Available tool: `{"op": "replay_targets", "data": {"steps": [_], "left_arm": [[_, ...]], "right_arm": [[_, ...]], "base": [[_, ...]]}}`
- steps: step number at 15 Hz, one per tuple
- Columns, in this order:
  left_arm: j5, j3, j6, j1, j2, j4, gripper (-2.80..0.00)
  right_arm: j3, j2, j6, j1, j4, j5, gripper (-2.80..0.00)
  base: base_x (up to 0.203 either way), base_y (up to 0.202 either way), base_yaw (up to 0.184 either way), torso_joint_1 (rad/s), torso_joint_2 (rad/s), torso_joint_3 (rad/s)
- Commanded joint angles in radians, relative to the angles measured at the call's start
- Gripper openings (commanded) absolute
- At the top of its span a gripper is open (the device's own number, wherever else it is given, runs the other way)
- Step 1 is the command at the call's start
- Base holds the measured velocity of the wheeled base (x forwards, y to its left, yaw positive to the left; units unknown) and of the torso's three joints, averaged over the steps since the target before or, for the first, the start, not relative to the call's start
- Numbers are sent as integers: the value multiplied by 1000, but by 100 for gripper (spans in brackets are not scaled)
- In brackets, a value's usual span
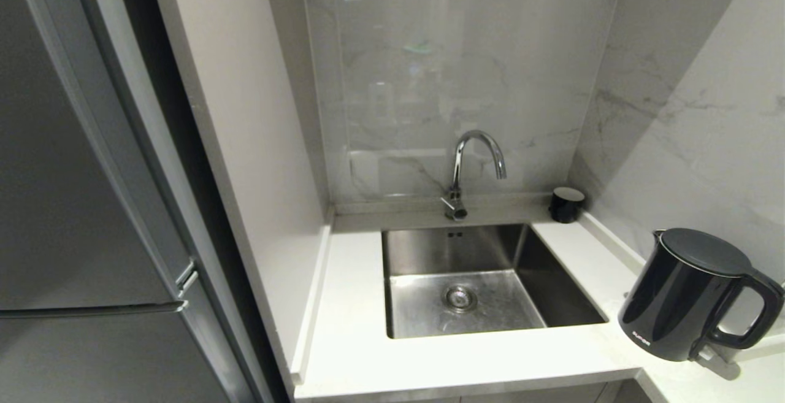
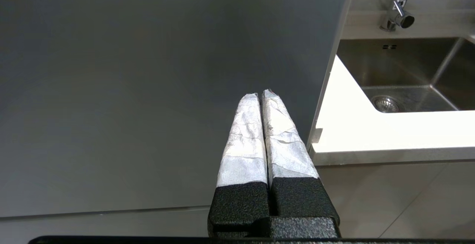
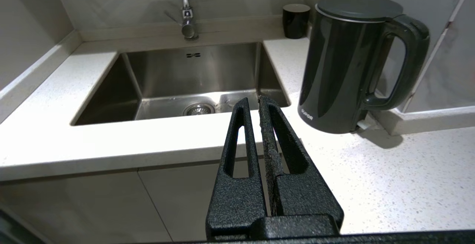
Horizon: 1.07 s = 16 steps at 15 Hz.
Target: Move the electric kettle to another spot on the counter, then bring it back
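Note:
The glossy black electric kettle [image 1: 687, 295] [image 3: 345, 62] stands upright on the white speckled counter [image 1: 460, 360] [image 3: 389, 184], to the right of the sink, against the marble wall with its loop handle turned right. Neither arm shows in the head view. My right gripper [image 3: 253, 101] is shut and empty, held low before the counter's front edge, short of the kettle and left of it. My left gripper [image 2: 259, 94] is shut too, its taped fingers empty, facing a grey cabinet front left of the counter.
A steel sink [image 1: 478, 280] [image 3: 193, 84] with a chrome tap [image 1: 466, 170] is set into the counter. A small black cup [image 1: 565, 204] [image 3: 295, 20] stands at the back right corner. A grey fridge [image 1: 80, 207] and a tall white panel [image 1: 245, 145] close the left side.

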<state>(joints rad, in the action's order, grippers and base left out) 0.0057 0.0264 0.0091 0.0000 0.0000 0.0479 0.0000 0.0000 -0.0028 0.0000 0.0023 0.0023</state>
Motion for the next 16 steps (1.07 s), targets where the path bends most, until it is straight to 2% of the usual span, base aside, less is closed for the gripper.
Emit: {"op": "replay_targets", "data": {"steps": [1,16], "left_arm": [[0,0,0,0,1,0,-280],[0,0,-1,0,2,0,-280]], "right_arm": [[0,0,0,0,1,1,-280],[0,2,0,0,1,1,-280]], "base": [[0,0,0,-74,187,99],[0,0,0,-87,205,117]]}}
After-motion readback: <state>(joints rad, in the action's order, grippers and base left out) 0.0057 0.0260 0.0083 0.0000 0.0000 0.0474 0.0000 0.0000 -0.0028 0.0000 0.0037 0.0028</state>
